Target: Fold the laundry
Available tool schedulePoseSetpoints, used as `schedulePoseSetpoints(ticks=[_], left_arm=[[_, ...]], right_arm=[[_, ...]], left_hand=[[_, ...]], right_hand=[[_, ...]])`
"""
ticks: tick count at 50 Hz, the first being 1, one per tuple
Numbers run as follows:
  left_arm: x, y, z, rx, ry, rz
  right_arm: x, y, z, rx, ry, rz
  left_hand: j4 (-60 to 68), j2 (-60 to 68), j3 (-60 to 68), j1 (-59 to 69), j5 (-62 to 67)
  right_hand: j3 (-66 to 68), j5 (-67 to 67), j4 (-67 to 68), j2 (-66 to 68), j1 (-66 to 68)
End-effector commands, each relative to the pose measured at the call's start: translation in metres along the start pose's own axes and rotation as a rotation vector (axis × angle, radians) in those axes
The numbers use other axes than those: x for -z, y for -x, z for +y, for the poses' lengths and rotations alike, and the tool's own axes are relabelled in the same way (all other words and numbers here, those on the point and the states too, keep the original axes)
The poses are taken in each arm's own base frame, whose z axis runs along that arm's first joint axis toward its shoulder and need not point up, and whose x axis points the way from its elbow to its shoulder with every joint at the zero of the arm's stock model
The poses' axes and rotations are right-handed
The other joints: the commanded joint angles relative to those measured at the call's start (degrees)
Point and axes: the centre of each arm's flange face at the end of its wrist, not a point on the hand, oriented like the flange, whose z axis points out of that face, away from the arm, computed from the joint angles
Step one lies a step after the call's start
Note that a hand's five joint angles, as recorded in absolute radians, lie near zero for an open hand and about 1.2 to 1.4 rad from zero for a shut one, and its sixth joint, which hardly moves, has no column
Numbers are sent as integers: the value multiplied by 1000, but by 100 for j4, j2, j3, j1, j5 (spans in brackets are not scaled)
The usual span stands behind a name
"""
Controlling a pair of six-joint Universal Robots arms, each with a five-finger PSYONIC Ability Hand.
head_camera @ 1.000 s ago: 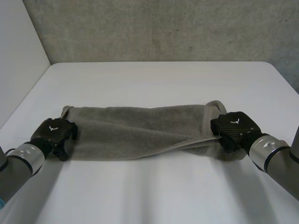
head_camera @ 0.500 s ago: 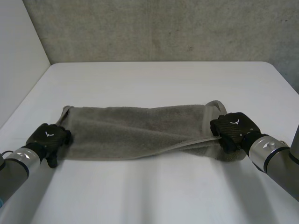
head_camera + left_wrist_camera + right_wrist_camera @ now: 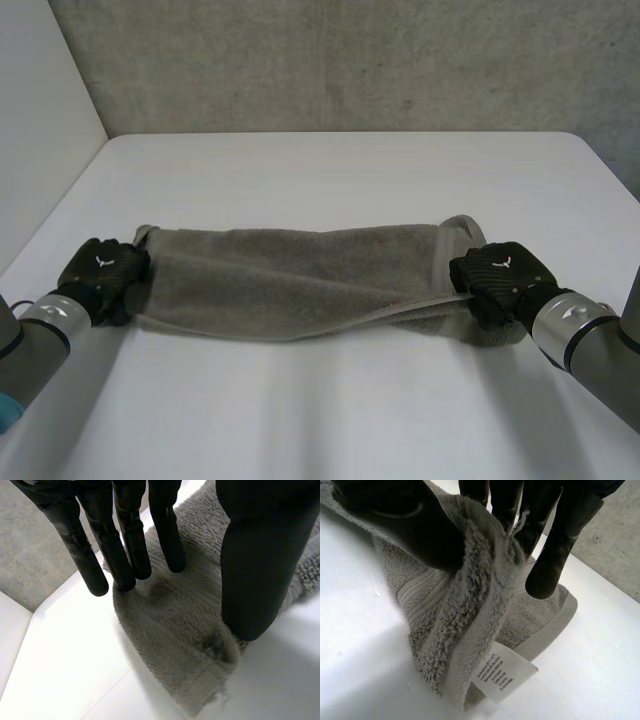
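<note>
Fingers (image 3: 555, 545) and thumb of the right hand (image 3: 497, 275) pinch a raised fold of the grey towel (image 3: 290, 280) at its right end (white care label (image 3: 502, 676) hangs just below the fold). Left hand (image 3: 100, 272) is at the towel's left end, fingers (image 3: 132, 535) straight, gripping nothing. Towel lies folded lengthwise across the white table (image 3: 330, 180), nearer the front. Grey wall (image 3: 350, 60) behind.

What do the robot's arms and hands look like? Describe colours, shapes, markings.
The left arm and right arm are round grey tubes with silvery wrist cuffs. The black left hand and right hand are boxy, each with a small white logo on its back. Fingers are black rods with rounded tips.
</note>
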Motion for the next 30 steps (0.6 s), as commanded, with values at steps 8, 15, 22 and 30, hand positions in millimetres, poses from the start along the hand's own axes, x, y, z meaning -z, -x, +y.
schedulePoseSetpoints(ticks=[8,15,22,30], left_arm=[[5,-6,1,35,17,22],[12,-9,4,40,40,35],[13,-11,5,45,52,43],[13,-10,4,40,51,40]], right_arm=[[0,0,0,2,-5,2],[0,0,0,1,-3,2],[0,0,0,1,-3,2],[0,0,0,1,-3,2]], left_hand=[[1739,1740,1741,1732,2770],[1370,1371,1372,1363,2401],[847,848,849,840,1878],[1165,1166,1167,1158,2196]], right_hand=[[312,95,339,383,333],[312,95,339,383,333],[312,95,339,383,333],[312,95,339,383,333]])
